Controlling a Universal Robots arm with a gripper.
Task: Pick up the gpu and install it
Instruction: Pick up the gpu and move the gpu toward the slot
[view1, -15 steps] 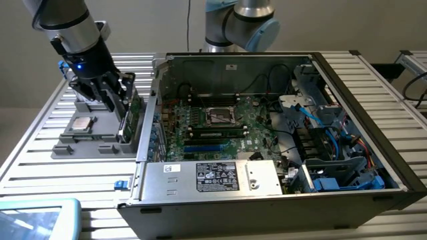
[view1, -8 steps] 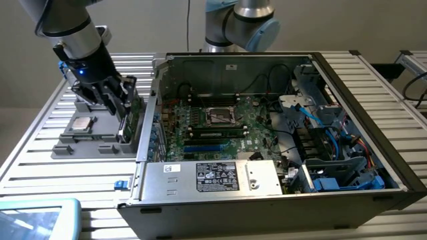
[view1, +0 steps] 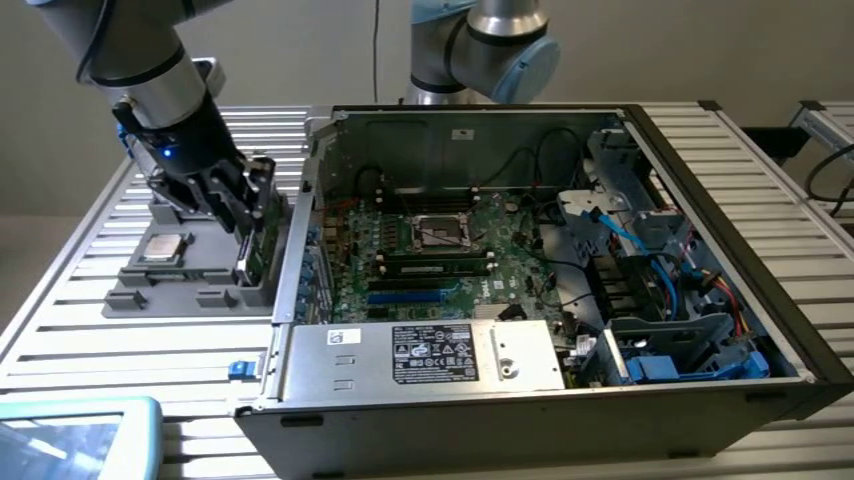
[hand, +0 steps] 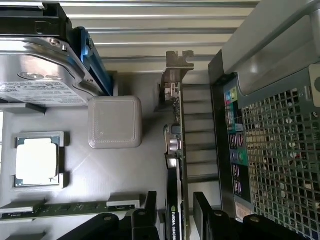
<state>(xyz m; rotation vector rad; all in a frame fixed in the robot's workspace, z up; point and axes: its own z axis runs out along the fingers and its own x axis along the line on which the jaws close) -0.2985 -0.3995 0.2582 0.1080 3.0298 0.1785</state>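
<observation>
**Gripper astride the upright gpu in the parts tray**

The gpu (hand: 178, 150) stands on edge in a slot of the grey parts tray (view1: 147, 292), at the side nearest the open computer case (view1: 561, 300). Its silver end bracket (hand: 178, 62) points away from the wrist. The gripper (hand: 175, 200) is lowered over the card's other end. Its jaws stand partly apart, one on each face. A sliver of gap seems to show on both sides, so nothing is held.

The step in hand appears to be the grasp. It is done well if the pads meet the flat faces squarely and close evenly, so that neither pushes the thin board sideways. They should also keep clear of the small connectors near the bracket. Because the card sits close to the case's rear wall (hand: 235, 140), the wrist should stay vertical and in line with the slot.

The card's sticker reads "nvidia" with "QUADR" below, cut off at the frame edge. The silver drive (hand: 40, 75) and the power supply (view1: 434, 355) both carry labels, but their print is too small to read. A processor (hand: 37, 161) and a memory stick (hand: 65, 209) also lie in the tray.
</observation>
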